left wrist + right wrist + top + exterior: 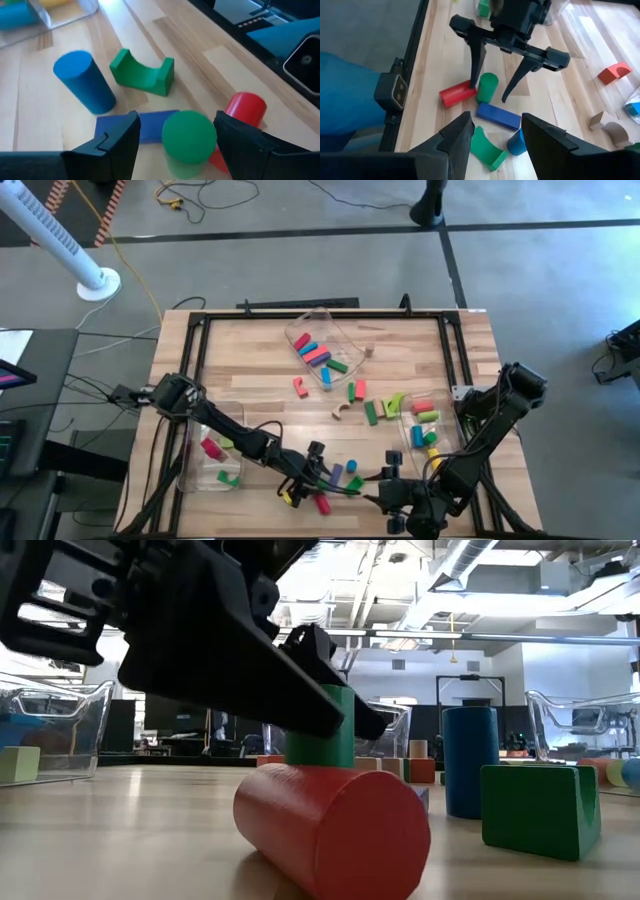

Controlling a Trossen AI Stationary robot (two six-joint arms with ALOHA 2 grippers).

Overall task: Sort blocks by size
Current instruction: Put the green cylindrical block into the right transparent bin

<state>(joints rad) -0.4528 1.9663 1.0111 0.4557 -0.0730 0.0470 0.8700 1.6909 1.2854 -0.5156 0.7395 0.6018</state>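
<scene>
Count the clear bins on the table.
3: far-centre bin, left bin, right bin. None seems hidden in the high view.

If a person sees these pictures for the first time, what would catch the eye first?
Probably the left gripper, near the table's front edge, its open fingers astride an upright green cylinder. A red cylinder lies right beside it, with a blue bar, a green arch and a blue cylinder close by. The right gripper waits open, facing this cluster.

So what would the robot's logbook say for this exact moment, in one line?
left gripper: open, straddling upright green cylinder | right gripper: open, empty, near green arch | red cylinder: lying beside green cylinder
</scene>
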